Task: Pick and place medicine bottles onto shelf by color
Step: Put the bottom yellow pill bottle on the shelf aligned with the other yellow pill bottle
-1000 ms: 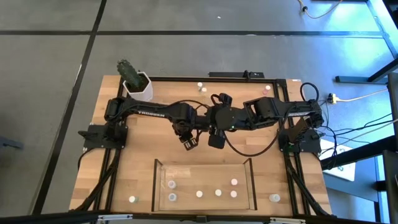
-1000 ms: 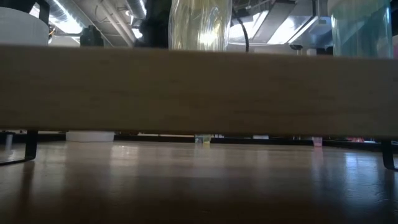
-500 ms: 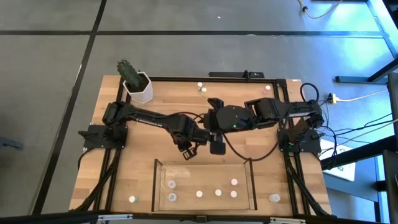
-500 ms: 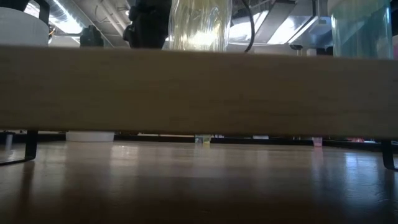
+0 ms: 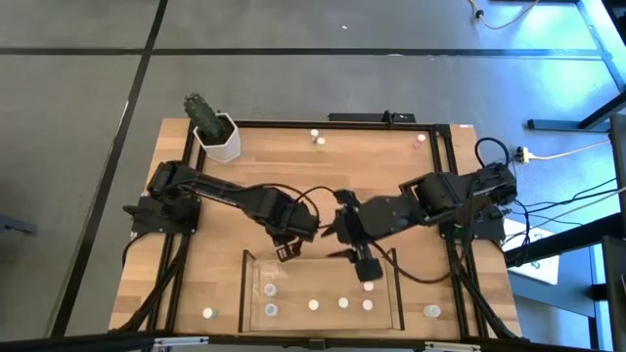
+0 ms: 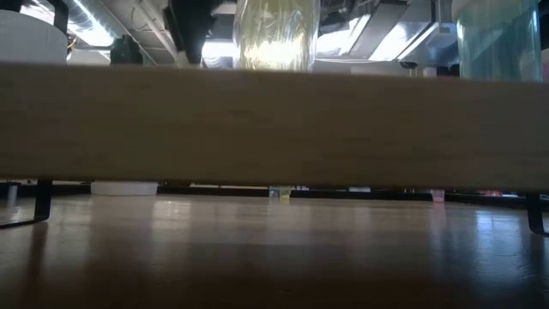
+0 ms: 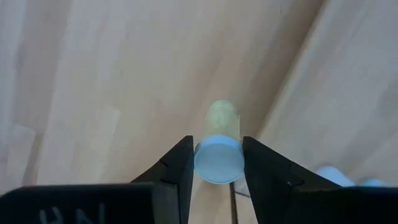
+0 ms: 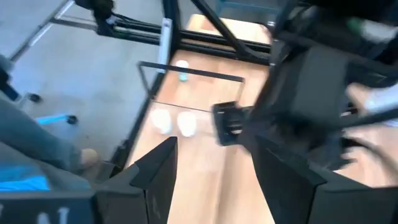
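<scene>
Left wrist view: the bottle I am carrying, a small round one with a pale cap and yellowish body, sits pinched between the two fingers of the left pincer, above bare wood. In the high view I place that left pincer just at the far wall of the shelf, near its left end, so I judge the bottle about to go in but not yet set down.

Inside the shelf the high view shows six bottles already standing: a pair at the left, two pale ones in the middle, and two pinkish ones at the right. The right pincer hovers over the shelf's right part with its fingers spread and nothing between them in the right wrist view.

Still outside the shelf: three bottles near the tabletop's far edge, one beside the shelf's left wall and one beside its right wall.

By my reading the task is roughly half done, with at least five pickups left after this placement.
</scene>
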Action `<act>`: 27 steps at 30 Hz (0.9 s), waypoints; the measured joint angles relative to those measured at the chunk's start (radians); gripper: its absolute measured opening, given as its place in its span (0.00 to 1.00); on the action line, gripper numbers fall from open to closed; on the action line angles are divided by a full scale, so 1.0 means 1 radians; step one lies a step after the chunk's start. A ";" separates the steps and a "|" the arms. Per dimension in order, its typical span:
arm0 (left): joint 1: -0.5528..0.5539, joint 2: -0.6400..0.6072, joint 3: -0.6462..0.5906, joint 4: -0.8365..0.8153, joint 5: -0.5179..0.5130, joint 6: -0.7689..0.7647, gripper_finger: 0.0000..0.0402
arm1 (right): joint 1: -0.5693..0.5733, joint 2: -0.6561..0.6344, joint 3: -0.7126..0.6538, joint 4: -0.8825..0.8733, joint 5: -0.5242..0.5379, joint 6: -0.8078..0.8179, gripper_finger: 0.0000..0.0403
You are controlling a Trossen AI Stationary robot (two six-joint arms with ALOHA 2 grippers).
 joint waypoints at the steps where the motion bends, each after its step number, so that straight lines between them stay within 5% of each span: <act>1: -0.011 -0.004 0.002 0.006 -0.017 -0.006 0.28 | 0.011 0.000 0.000 0.003 0.000 0.005 0.51; 14: -0.144 -0.009 0.165 0.021 -0.045 0.040 0.28 | 0.102 -0.004 0.000 0.008 0.003 0.029 0.51; 27: -0.194 0.008 0.175 0.145 -0.069 0.114 0.28 | 0.124 -0.004 0.000 0.002 0.002 0.002 0.51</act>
